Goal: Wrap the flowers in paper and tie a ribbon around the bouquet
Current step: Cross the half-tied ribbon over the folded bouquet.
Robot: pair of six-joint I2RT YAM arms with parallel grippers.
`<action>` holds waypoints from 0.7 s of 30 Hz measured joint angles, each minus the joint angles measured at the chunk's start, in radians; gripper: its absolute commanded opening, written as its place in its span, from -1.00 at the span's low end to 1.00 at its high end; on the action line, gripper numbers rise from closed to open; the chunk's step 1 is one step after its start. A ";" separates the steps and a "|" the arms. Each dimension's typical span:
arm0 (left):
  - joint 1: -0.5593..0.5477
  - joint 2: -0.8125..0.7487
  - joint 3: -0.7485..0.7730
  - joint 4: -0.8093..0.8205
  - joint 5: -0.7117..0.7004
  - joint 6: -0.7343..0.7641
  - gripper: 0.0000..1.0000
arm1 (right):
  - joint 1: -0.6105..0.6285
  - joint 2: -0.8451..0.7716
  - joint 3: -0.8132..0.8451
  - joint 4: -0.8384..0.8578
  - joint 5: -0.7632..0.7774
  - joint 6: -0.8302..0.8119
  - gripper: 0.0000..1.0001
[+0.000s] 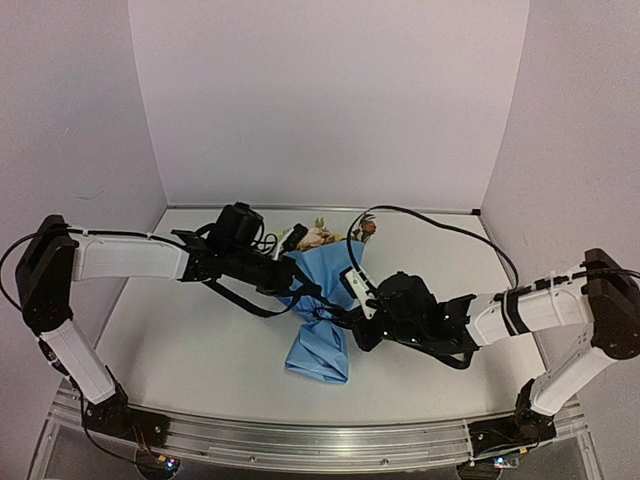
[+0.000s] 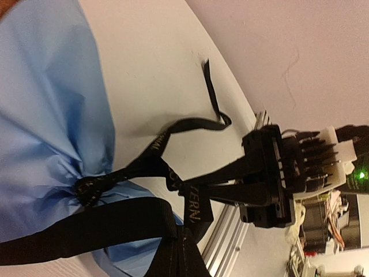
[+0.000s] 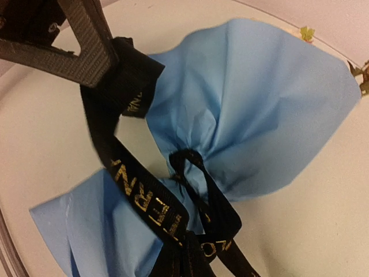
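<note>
Flowers (image 1: pixel 318 237) are wrapped in paper (image 1: pixel 322 345); the ribbon (image 3: pixel 147 205), clamped in both jaws, is cinched round; the knot seems unfinished.

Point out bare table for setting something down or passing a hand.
Free: table between left arm and near rail; smaller patch between right arm and rail. Crowded: bouquet waist, where left tool and right tool grip the ribbon.

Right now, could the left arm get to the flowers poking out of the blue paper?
Probably yes: the flowers lie close beyond the left pincer with nothing between. But that pincer is shut on the ribbon, so it would need to let go first.
</note>
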 measured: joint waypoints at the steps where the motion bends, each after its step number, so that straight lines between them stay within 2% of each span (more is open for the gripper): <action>1: -0.020 0.034 0.039 -0.029 0.012 0.025 -1.00 | 0.000 -0.013 -0.021 -0.004 0.004 0.007 -0.99; 3: -0.050 0.086 0.092 -0.064 0.025 0.062 -1.00 | 0.000 -0.041 -0.060 -0.025 0.012 0.022 -0.94; 5: -0.076 0.126 0.123 -0.097 0.034 0.092 -1.00 | 0.000 -0.063 -0.088 -0.043 0.021 0.037 -0.79; 8: -0.099 0.169 0.150 -0.135 0.048 0.121 -1.00 | 0.000 -0.100 -0.120 -0.080 0.039 0.063 -0.26; 12: -0.111 0.221 0.190 -0.181 0.054 0.149 -1.00 | 0.000 -0.176 -0.137 -0.196 0.087 0.104 0.20; 16: -0.117 0.260 0.236 -0.212 0.054 0.170 -1.00 | 0.000 -0.271 -0.127 -0.382 0.160 0.152 0.28; 21: -0.131 0.269 0.279 -0.241 0.070 0.207 -1.00 | -0.038 -0.349 -0.060 -0.704 0.261 0.283 0.27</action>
